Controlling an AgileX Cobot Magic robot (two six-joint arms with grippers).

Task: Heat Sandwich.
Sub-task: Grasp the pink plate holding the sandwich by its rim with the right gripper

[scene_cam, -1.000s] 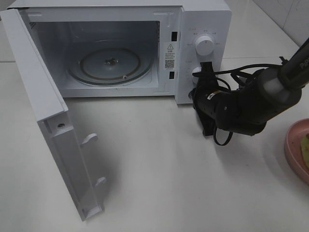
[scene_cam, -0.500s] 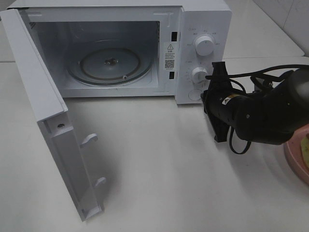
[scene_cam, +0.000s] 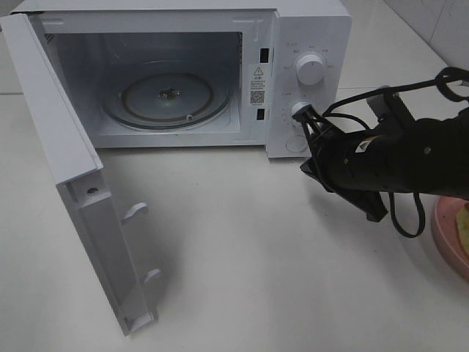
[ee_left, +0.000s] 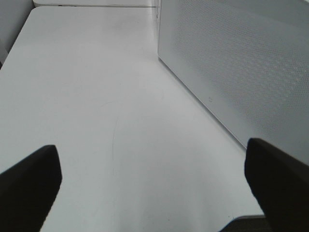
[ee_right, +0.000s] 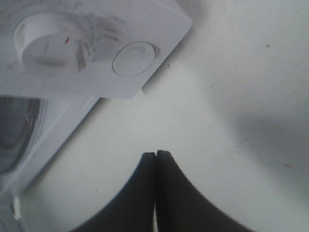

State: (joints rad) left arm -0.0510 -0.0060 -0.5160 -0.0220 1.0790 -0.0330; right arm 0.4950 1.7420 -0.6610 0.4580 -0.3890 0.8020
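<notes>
Microwave door stood open. My right gripper was pinched shut and empty by the door button. My left gripper was spread wide and empty. The sandwich sat on the plate at 3 o'clock. My call: swing there, open before descending, squeeze the bread lightly.
</notes>
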